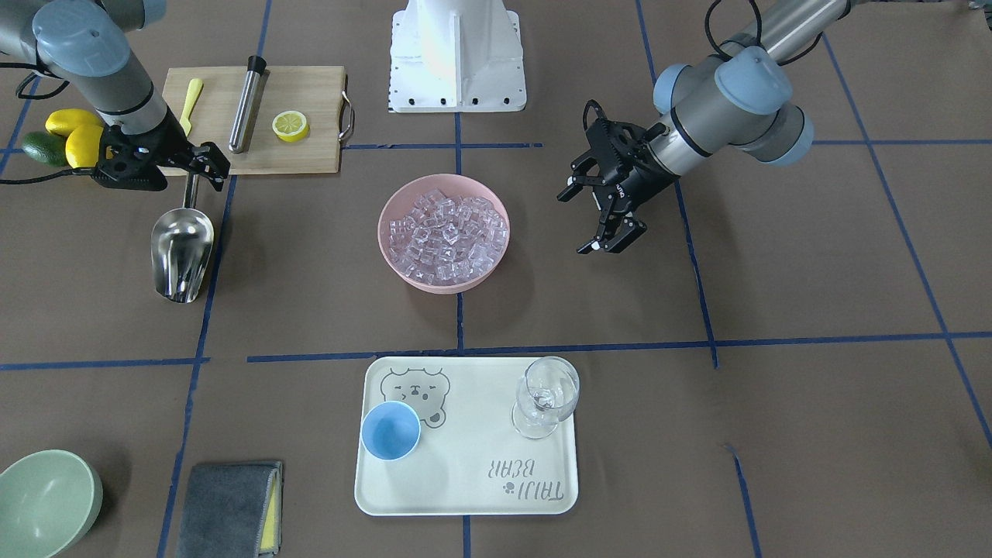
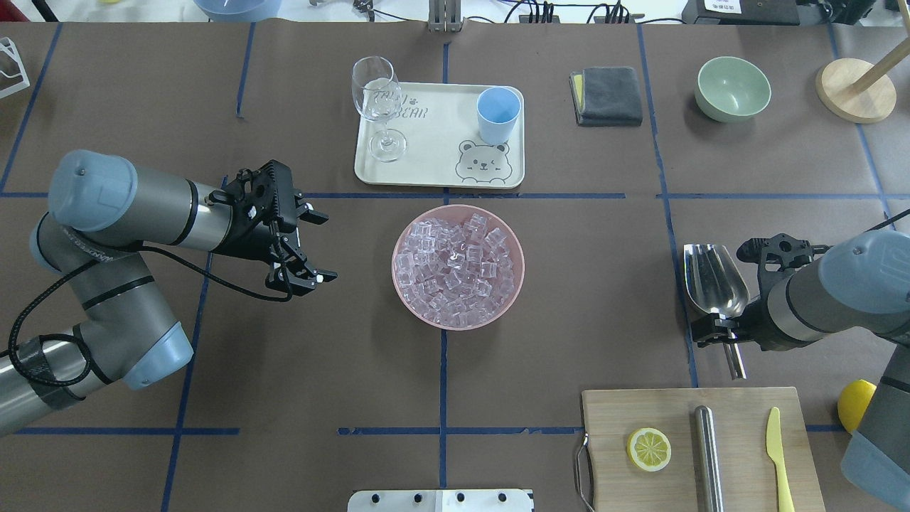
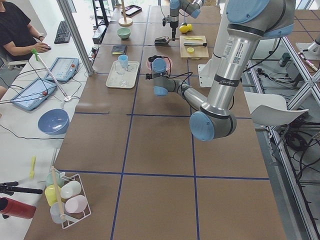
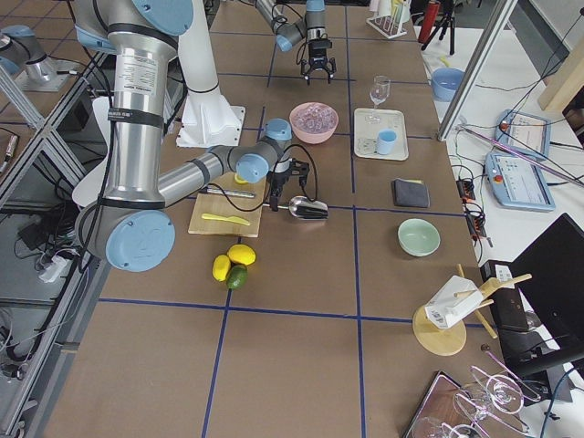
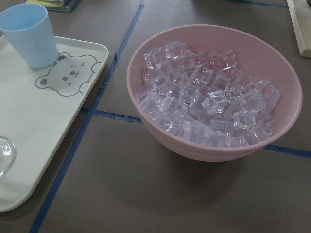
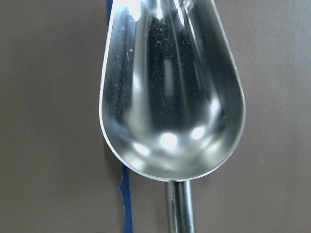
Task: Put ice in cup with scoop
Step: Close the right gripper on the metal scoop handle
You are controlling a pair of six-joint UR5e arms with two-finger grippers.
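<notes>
Right hand (image 2: pixel 726 331) at scoop (image 2: pixel 714 279) (left (image 2: pixel 325 247) wide open)

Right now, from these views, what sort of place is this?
Most likely a robotics lab, not a kitchen: two grey robot arms over a brown paper-covered table gridded with blue tape, and a person seated at a side desk with tablets.

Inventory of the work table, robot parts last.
pink bowl: 1, table centre
ice: many, clear, in pink bowl
tray: 1, cream
cup: 1, light blue, on tray
wine glass: 1, clear, on tray
scoop: 1, silver, on table
cutting board: 1, wood
lemon slice, steel cylinder, knife: 1 each, on board
lemons: 2, yellow, beside board
green fruit: 1, beside lemons
cloth: 1, grey
green bowl: 1, by cloth
left end effector: open, empty, beside pink bowl
right end effector: at scoop handle, grip unclear
</notes>
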